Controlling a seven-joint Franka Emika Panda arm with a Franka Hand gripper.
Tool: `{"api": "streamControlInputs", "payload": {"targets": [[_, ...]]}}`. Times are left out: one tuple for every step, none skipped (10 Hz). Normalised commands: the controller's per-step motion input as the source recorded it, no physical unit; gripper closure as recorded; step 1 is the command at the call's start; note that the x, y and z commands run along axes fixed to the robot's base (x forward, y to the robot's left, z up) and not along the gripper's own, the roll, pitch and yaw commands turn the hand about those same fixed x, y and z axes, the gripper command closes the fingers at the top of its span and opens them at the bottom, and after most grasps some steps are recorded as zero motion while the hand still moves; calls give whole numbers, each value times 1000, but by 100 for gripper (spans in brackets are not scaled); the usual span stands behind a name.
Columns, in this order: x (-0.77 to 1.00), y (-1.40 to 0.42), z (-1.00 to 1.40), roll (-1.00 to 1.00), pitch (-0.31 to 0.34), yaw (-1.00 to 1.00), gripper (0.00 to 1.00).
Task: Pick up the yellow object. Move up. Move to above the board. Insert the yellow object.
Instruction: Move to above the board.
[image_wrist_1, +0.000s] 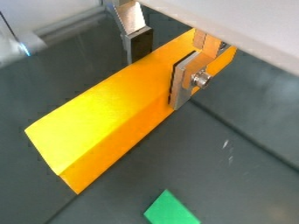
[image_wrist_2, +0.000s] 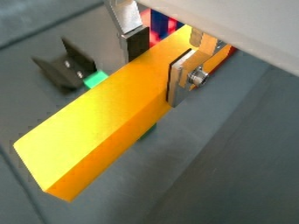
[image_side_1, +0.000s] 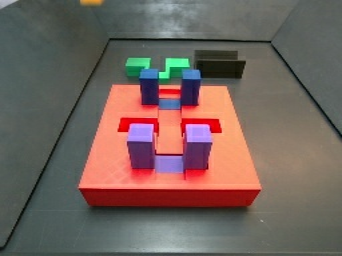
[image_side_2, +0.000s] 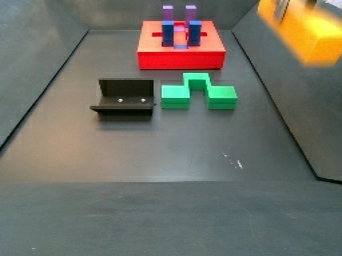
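**Yellow bar held aloft, away from the board**

Yellow object (image_wrist_1: 111, 114) fills both wrist views — the gripper (image_wrist_1: 163, 59) is clenched on it, high and well apart from the board (image_side_1: 114, 170). Risk: a tilted bar could catch the board's upright blocks (image_side_1: 140, 145) at insertion.

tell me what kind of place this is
Likely a robot test enclosure: dark floor and walls, the red board with blue blocks, the fixture, and the gripper holding the yellow object aloft.

Gripper (image_wrist_1: 159, 61) aloft, well above the floor — silver fingers (image_wrist_2: 184, 77) clamped on the yellow object (image_wrist_2: 111, 118).
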Motion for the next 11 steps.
{"api": "streamControlInputs", "payload": {"targets": [[5,-9,1400,-5,84,0,100],[1,-11,857,-3,65,4,100],[23,-1,311,-7,44,4,100],[765,-1400,201,43,135,-90,100],[761,-1400,191,56,154,-86,100],[791,-1400,181,99,200,-22,100],[828,-1400,190,-26,195,-20,100],[823,-1400,201,-16,183,-11,100],[820,-1400,206,5,155,3,100],[853,-1400,207,-2,147,3,100],[873,-1400,218,7,155,9,100]]}}
